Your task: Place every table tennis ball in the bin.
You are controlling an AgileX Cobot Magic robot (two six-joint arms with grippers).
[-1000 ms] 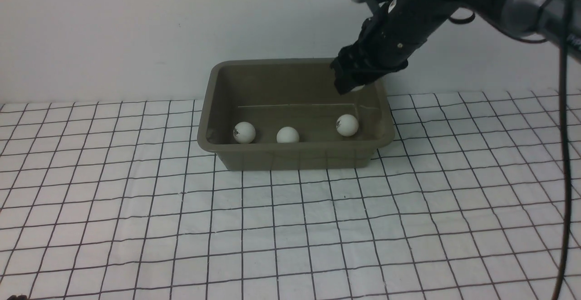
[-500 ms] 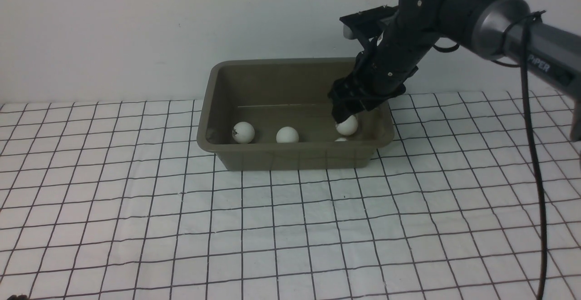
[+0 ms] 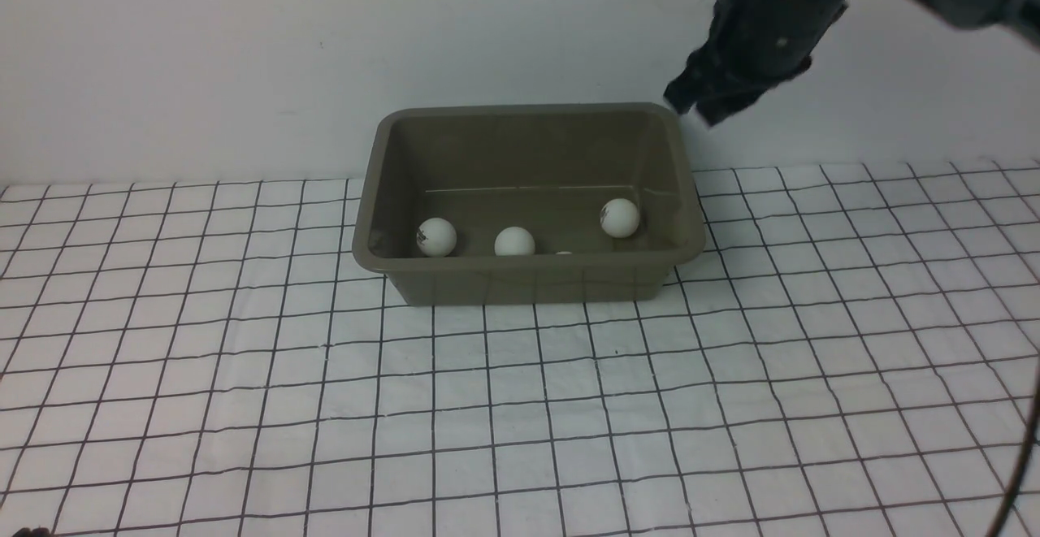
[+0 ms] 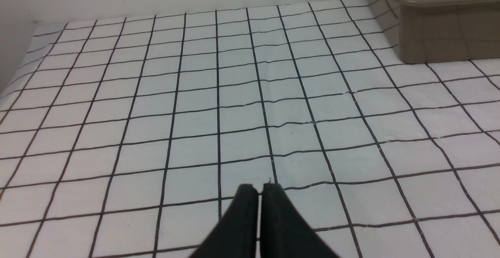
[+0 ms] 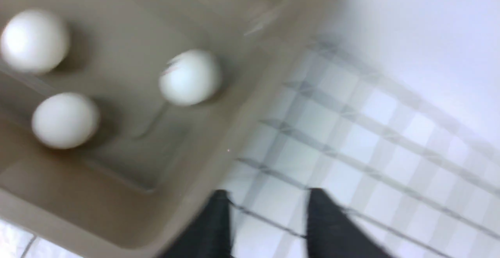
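Count, front view: 1 rectangular olive-brown plastic bin (image 3: 370, 196) w/ rounded corners. Inside it, 4 small white matte table tennis balls: 1 w/ dark logo at left (image 3: 436, 237), 1 plain in the middle (image 3: 514, 241), 1 only just peeking over the near wall (image 3: 563, 253), 1 w/ a dark mark at right (image 3: 620, 218). Right wrist view shows only 3 of them. 1 white cloth w/ black grid (image 3: 520, 407). 2 black grippers: right (image 3: 700, 108), left (image 4: 259, 189).
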